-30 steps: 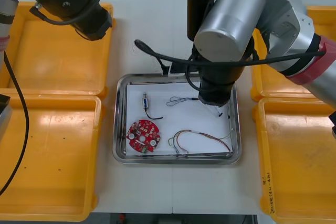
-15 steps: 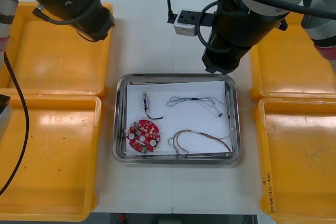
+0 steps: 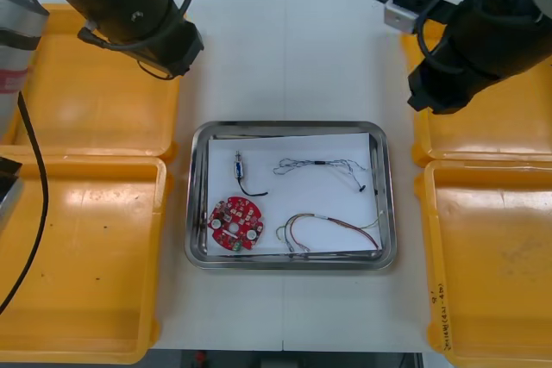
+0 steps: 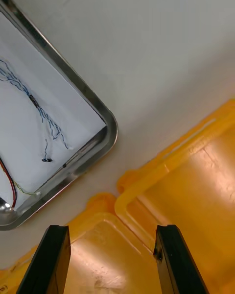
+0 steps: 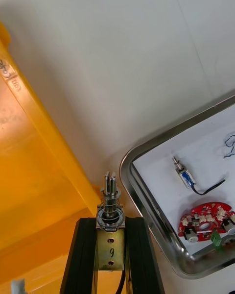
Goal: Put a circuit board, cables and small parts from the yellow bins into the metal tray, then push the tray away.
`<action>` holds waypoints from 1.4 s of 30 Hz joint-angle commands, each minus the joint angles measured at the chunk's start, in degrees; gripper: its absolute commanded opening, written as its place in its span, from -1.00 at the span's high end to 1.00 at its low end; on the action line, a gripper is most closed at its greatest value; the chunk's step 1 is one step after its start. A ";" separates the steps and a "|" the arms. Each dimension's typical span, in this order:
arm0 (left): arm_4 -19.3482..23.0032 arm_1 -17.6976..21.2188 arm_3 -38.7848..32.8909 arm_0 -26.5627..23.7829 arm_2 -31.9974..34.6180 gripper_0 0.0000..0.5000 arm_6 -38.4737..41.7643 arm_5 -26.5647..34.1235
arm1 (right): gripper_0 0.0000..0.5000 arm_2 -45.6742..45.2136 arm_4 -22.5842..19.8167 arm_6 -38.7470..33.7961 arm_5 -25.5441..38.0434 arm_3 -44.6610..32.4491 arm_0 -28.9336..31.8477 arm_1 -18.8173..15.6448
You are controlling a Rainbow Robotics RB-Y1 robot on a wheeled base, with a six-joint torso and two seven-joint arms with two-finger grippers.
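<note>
One small metal part [image 5: 108,196] is pinched in the left gripper [image 5: 110,225], shiny metal tray [image 5: 152,215] just beside its fingers: delivery next. Right gripper [image 4: 111,235] gapes wide, empty.

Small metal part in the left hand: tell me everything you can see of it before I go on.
The small metal part is clamped between the left hand's black fingers, which alone touch it. Its base is a flat brass-coloured plate with two small holes and a handwritten 9. Above that sit stacked silvery rings, then a slotted silvery shaft pointing straight away from the hand. It hangs above the edge of a yellow bin, near a corner of the metal tray, not yet in it.
</note>
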 commanded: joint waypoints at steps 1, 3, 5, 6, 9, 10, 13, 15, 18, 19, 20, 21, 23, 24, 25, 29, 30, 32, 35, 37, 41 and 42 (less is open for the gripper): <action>0.82 -0.92 -3.20 -0.69 -3.65 1.00 12.15 0.37 | -1.00 -9.20 -3.49 -4.48 0.17 -1.51 4.48 -4.71; 1.00 -1.00 -3.82 -0.69 -5.32 1.00 14.70 0.37 | -1.00 -11.93 -4.98 -6.41 0.17 -1.33 6.15 -6.38; 1.35 -1.18 -4.08 -0.69 -6.55 1.00 16.72 0.37 | -1.00 -14.04 -5.95 -7.82 0.17 -1.16 7.65 -7.35; 1.44 -1.18 -4.08 -0.69 -6.90 1.00 17.16 0.37 | -1.00 -14.56 -6.21 -8.08 0.17 -1.16 8.09 -7.61; 1.97 -1.44 -4.17 -0.69 -9.01 1.00 20.50 -0.12 | -1.00 -18.96 -6.92 -8.43 0.17 -1.07 11.08 -9.11; 2.05 -1.44 -4.17 -0.69 -9.18 1.00 20.85 -0.38 | -1.00 -19.57 -6.92 -8.52 0.17 -1.07 11.52 -9.28; 2.58 -1.79 -4.17 -0.60 -10.94 1.00 23.57 -1.88 | -1.00 -24.41 -7.09 -8.52 0.17 -1.07 14.86 -9.99; 2.67 -2.15 -4.17 -0.60 -12.52 1.00 25.60 -2.67 | -1.00 -27.83 -7.27 -8.61 0.17 -0.98 17.49 -10.43; 2.67 -2.50 -4.17 -0.60 -14.28 1.00 27.79 -3.64 | -1.00 -30.82 -7.44 -8.52 0.17 -0.98 19.87 -11.04; 2.58 -2.67 -4.17 -0.60 -15.16 1.00 28.94 -4.34 | -1.00 -32.40 -7.53 -8.52 0.17 -0.98 21.10 -11.22; 2.58 -2.76 -4.17 -0.60 -15.86 1.00 29.81 -4.87 | -1.00 -33.64 -7.62 -8.52 0.17 -1.07 21.97 -11.30; 2.67 -3.03 -4.17 -0.60 -16.66 1.00 30.96 -5.57 | -1.00 -34.87 -7.71 -8.52 0.17 -0.98 23.03 -11.48; 2.58 -3.20 -4.17 -0.60 -17.62 1.00 32.10 -6.27 | -1.00 -36.18 -7.79 -8.61 0.17 -1.07 24.35 -11.83; 2.41 -3.38 -4.17 -0.52 -18.50 1.00 32.89 -6.80 | -1.00 -37.24 -7.79 -8.52 0.17 -1.25 25.58 -12.01; 2.41 -3.46 -4.17 -0.60 -18.94 1.00 33.42 -7.06 | -1.00 -37.94 -7.71 -8.61 0.17 -1.51 26.28 -12.18; 1.88 -3.64 -4.17 0.36 -21.49 0.99 35.00 -9.00 | -1.00 -41.28 -5.95 -8.87 0.17 -3.97 30.68 -12.27; 1.53 -3.64 -4.17 0.63 -22.19 1.00 35.18 -9.52 | -1.00 -41.90 -5.42 -9.05 0.17 -4.85 31.82 -12.27; 0.91 -3.64 -4.17 1.07 -23.60 1.00 35.88 -10.67 | -1.00 -42.95 -5.07 -9.22 0.17 -6.34 33.84 -12.27; 0.38 -3.64 -4.08 1.42 -24.83 1.00 36.58 -11.81 | -1.00 -44.09 -4.81 -9.57 0.17 -7.57 35.69 -12.10; -0.32 -3.64 -3.82 1.77 -26.68 1.00 37.64 -13.30 | -1.00 -46.03 -4.89 -10.01 0.17 -8.80 38.23 -11.22; -1.29 -3.64 -3.73 2.30 -28.87 1.00 39.04 -15.32 | -1.00 -47.87 -4.72 -10.45 0.17 -10.12 40.61 -10.25; -1.64 -3.64 -3.64 2.39 -29.40 1.00 39.57 -15.85 | -1.00 -48.05 -4.45 -10.63 0.17 -10.65 41.31 -10.07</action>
